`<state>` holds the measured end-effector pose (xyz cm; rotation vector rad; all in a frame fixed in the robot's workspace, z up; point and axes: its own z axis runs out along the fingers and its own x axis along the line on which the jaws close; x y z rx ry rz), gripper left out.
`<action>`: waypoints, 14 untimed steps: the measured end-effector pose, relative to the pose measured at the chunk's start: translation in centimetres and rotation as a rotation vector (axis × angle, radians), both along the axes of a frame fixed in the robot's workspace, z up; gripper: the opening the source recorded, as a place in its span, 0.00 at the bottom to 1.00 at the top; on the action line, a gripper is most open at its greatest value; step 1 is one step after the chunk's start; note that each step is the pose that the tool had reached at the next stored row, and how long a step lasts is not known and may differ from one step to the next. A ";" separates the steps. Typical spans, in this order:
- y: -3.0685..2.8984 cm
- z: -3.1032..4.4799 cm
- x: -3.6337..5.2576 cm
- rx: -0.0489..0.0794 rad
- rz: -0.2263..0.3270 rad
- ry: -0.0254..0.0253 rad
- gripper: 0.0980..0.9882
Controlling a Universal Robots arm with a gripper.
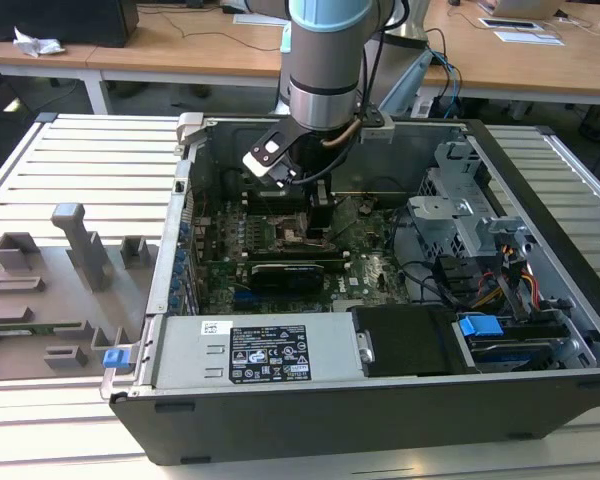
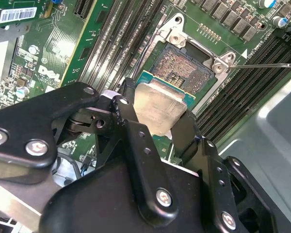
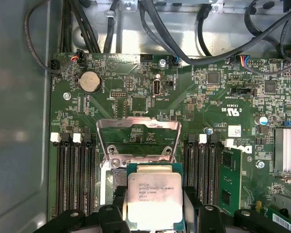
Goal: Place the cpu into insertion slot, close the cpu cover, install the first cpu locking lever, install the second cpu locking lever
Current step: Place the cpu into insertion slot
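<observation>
So the gripper (image 2: 157, 116) is pinching the cpu (image 2: 160, 104) by two opposite edges, with a black finger on each side and the silver-grey top facing up. In both wrist views the chip sits square between the fingers.

The cpu isn't in the insertion slot (image 2: 186, 68). In the second wrist view the tan-gold contact field is wide open, and the chip just overlaps the slot's near edge. I can't tell whether it's touching the rim or hanging just above it.

The cpu cover (image 3: 138, 123) is flipped open. In the first wrist view it stands up on the far side of the slot, and you can see green board (image 3: 136, 97) through its window. A thin metal rod (image 2: 266, 64) sticks out sideways from one corner of the slot.

Long black memory slots (image 3: 70, 179) run along both sides of the slot, and there's a round coin battery (image 3: 90, 81) further out on the board.

In the exterior view the arm reaches straight down into the open computer case (image 1: 540, 400). The case lies on a slatted metal bench (image 1: 80, 150). Some grey fixtures (image 1: 80, 245) sit on the bench at the exterior view's left, well apart from the gripper.
</observation>
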<state>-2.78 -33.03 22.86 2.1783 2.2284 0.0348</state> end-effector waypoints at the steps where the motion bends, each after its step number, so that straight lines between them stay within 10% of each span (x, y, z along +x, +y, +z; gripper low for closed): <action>1: 0.00 -0.06 0.00 0.000 0.000 0.0000 0.50; 14: 0.83 -1.12 -0.88 0.000 0.000 -0.0001 0.50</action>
